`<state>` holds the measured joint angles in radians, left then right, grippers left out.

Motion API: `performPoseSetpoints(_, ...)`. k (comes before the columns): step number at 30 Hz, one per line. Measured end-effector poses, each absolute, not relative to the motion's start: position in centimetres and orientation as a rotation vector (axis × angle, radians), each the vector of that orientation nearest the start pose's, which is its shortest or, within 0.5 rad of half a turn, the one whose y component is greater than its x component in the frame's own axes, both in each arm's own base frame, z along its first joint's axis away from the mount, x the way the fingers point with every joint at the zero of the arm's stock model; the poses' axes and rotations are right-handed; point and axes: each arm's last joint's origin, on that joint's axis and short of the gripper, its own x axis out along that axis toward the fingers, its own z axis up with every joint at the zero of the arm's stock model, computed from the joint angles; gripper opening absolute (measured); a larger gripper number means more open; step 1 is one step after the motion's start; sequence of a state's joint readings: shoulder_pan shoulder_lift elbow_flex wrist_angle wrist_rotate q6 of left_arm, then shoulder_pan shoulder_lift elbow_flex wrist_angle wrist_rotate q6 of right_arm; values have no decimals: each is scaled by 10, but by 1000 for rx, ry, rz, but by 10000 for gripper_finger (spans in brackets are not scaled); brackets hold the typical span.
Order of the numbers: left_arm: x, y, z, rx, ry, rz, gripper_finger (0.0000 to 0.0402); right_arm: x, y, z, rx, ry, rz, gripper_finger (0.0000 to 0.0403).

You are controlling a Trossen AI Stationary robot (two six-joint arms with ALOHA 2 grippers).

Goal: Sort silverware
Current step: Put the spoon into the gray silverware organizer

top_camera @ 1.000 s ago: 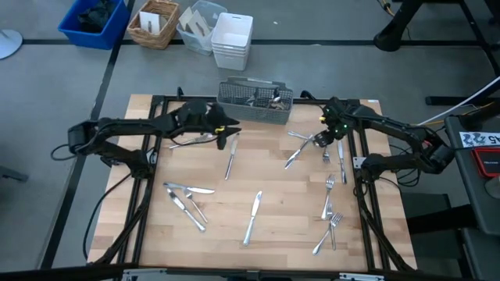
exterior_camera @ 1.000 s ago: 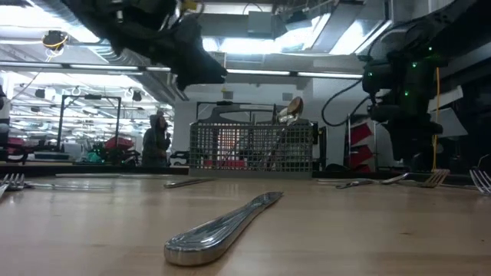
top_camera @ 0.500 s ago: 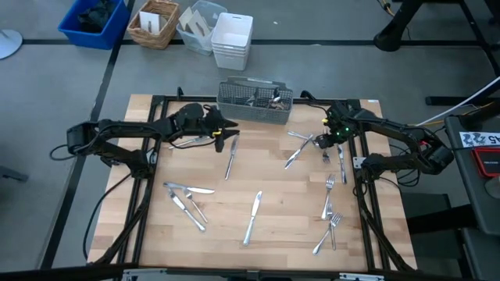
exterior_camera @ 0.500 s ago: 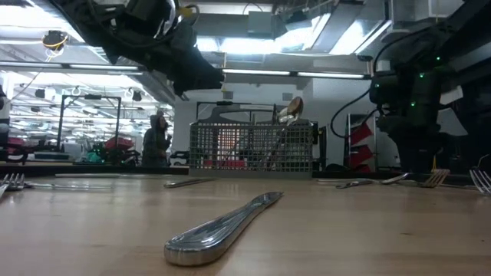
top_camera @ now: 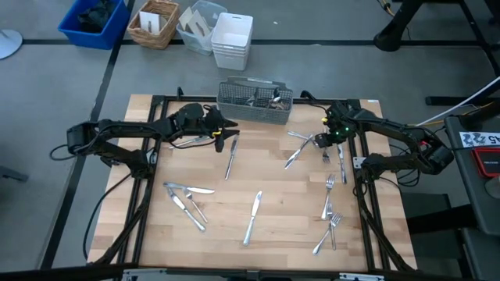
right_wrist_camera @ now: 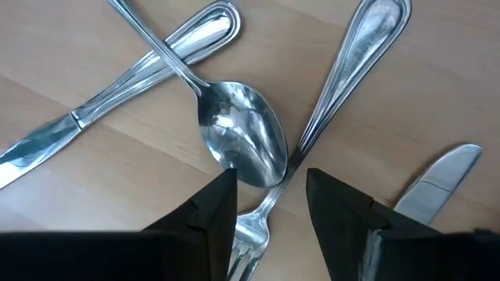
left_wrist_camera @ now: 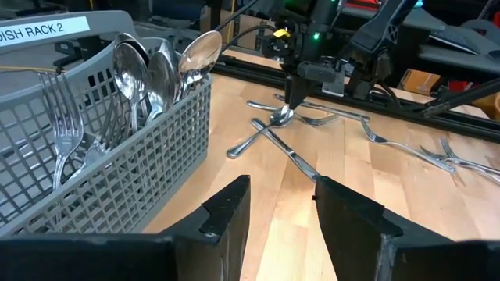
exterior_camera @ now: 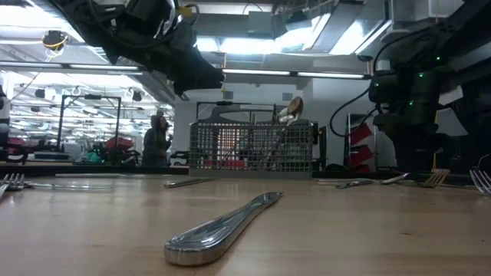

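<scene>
Shiny slim silverware strewn on wood; both arms' fingers apart, empty

Even overhead light fell on the table, leaving only soft shadows. In the low view, bright ceiling lights glared, and the near knife was blurred. The spoon showed dull reflections.

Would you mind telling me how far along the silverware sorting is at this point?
Partly done: the grey caddy already holds spoons and forks. In hand: the right tool, open and empty, is poised right over a spoon in a crossed pile. The left tool waits open beside the caddy. Left: many pieces scattered across the table.
</scene>
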<state>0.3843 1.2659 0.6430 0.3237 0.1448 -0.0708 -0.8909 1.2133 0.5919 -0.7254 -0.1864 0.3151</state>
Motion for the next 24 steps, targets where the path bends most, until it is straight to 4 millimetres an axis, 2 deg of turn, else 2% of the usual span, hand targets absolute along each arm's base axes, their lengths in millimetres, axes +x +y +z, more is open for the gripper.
performPoseSetpoints(5,249,96,233,-145,281,247,139,119,-139,163,987,1089,-802,148)
performPoseSetpoints(16,249,96,233,-145,282,247,139,120,-140,163,988,1077,-807,73)
performPoseSetpoints(24,249,96,233,-145,282,247,139,120,-140,164,978,1071,-804,65)
